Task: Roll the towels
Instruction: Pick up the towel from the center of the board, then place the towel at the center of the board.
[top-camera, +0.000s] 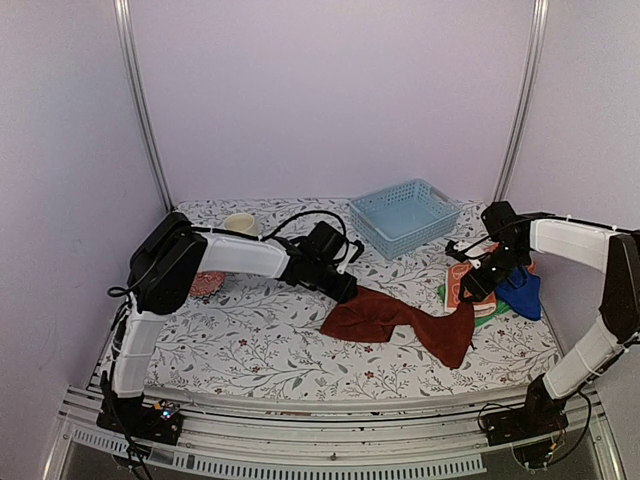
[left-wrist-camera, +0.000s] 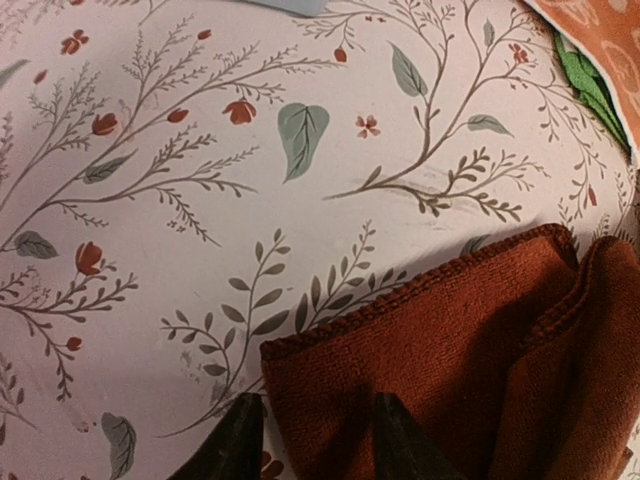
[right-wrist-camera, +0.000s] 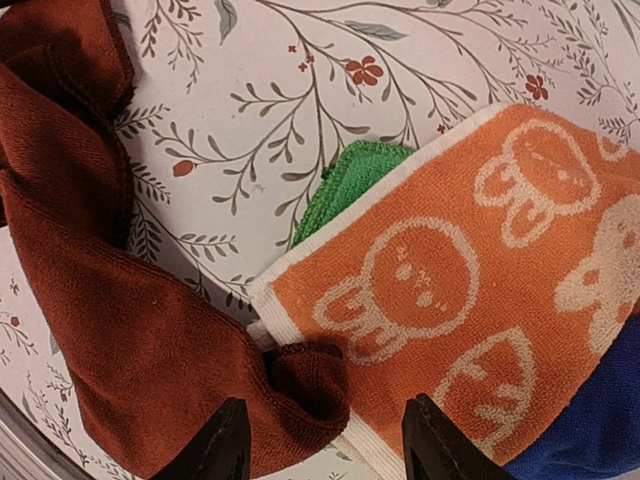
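The worst risk sits at the right gripper (right-wrist-camera: 330, 445). Its jaws stand wide and hold nothing, and the brown towel's (top-camera: 400, 322) limp end lies heaped between them, on the orange towel's (right-wrist-camera: 480, 290) white-edged corner. Closing here could pinch both cloths and drag the stack at 3 o'clock. The left gripper (left-wrist-camera: 318, 440) is part open and clamps nothing, and it straddles the brown towel's stitched hem. A shallow bite there could slip off the hem or ruck the floral table cover (left-wrist-camera: 250, 200). The brown towel runs from the table's centre toward 4 o'clock, twisted and folded over itself, so rolling it now would likely come out lopsided. It is thick and napped. The orange one is flatter, with white animal faces, over a green towel (right-wrist-camera: 350, 180) and beside a blue towel (right-wrist-camera: 590, 420).
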